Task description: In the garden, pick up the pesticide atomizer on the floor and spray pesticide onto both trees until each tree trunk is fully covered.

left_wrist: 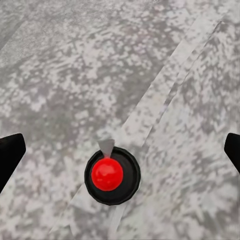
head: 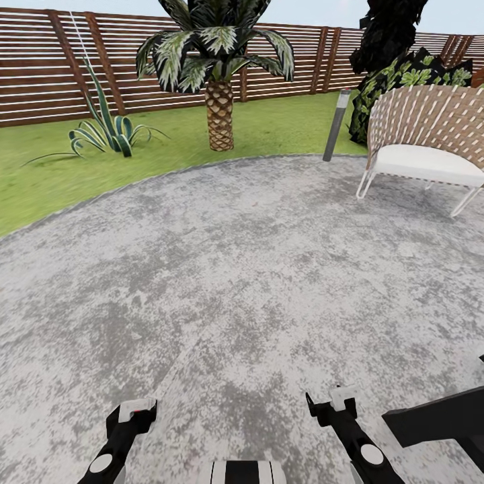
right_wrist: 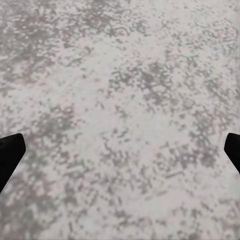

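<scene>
**Atomizer below the left gripper on the paved circle**

Nearest the robot, 2 arms reach forward over the grey mottled paving. The left gripper sits low on the left, the right gripper low on the right, both above bare stone. In the left wrist view the left gripper has its 2 dark fingertips spread to opposite edges of the picture, wide apart and gripping nothing. Between them, seen from straight above, stands the pesticide atomizer: a round black body with a red top at its centre, resting on the floor (its label is not visible from this angle). A pale seam in the paving runs under it. The fingertips do not touch it.

In the right wrist view the right gripper is likewise spread wide, its fingertips at the picture's edges with bare stone between them and nothing held.

Farther out, the paved circle ends in a curved edge against the lawn. On the right, at the far edge of the paving, stands a tan-brown woven chair, with a slim grey post lamp just left of it. On the grass beyond are a short palm with a woven brown trunk and, to the far left, a spiky striped plant. Dark leafy shrubs rise behind the chair. A reddish-brown slatted fence closes the garden at the back.
</scene>
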Robot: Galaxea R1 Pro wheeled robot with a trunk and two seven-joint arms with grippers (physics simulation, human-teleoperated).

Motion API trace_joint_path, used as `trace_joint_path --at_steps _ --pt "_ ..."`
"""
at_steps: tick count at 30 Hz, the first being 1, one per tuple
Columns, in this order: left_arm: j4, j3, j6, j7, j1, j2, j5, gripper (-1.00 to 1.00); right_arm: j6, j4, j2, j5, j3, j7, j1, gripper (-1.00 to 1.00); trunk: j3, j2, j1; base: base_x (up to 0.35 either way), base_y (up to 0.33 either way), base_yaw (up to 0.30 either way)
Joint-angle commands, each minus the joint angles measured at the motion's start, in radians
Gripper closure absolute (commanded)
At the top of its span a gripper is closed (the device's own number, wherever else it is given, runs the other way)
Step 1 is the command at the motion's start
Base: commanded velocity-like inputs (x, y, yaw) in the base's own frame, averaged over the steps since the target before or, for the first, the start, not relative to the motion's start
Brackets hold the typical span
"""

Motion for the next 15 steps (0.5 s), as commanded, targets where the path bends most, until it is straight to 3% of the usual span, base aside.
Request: trace_joint_path --at_steps 1,15 --pt "0.001 0.0 -0.003 0.002 -0.001 0.0 0.0 -1.0 -0.003 0.0 -0.001 0.0 0.002 0.0 0.0 -1.0 -0.001 0.0 0.0 0.009 -0.008 0.0" --pt "0.001 -0.003 -0.031 0.002 0.0 0.006 0.002 -1.0 -0.003 0.0 -0.001 0.0 0.003 0.0 0.0 -1.0 -0.001 0.0 0.0 0.001 -0.001 0.0"
